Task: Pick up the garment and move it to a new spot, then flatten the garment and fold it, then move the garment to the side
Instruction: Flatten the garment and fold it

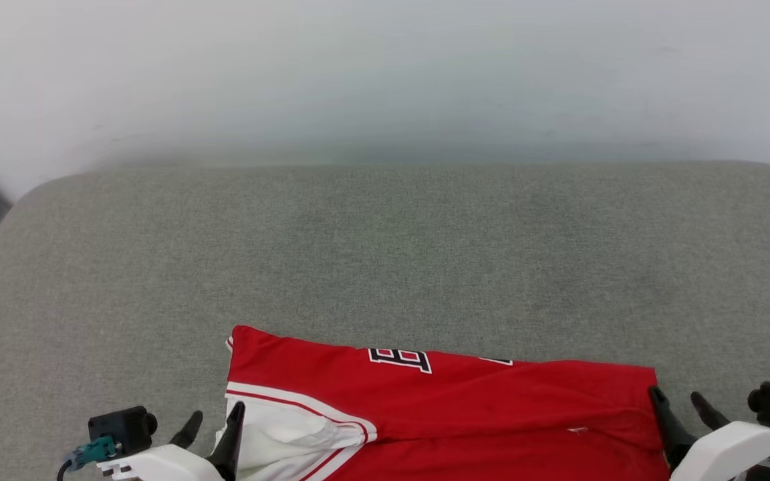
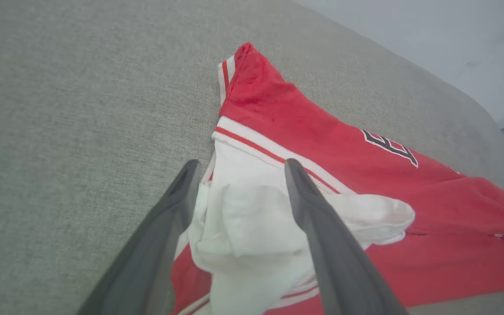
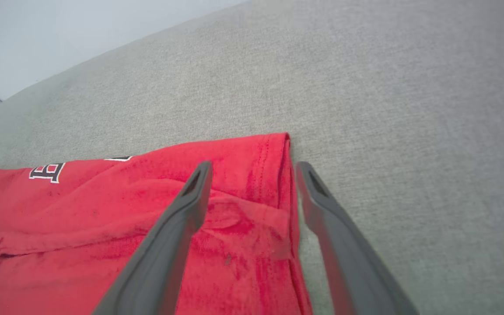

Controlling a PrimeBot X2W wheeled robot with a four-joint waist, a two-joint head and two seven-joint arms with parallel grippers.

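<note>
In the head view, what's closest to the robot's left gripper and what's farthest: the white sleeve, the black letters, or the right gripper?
From the left gripper:
1. White sleeve, right beside it.
2. Black letters, farther up, toward the middle.
3. Right gripper, far across on the right side.

The garment (image 1: 465,401) is red with a white sleeve, red-and-white stripes and black letters edged in white. The tabletop (image 1: 385,254) is speckled grey. The left gripper (image 1: 218,410) and right gripper (image 1: 674,393) are dark grey.
</note>
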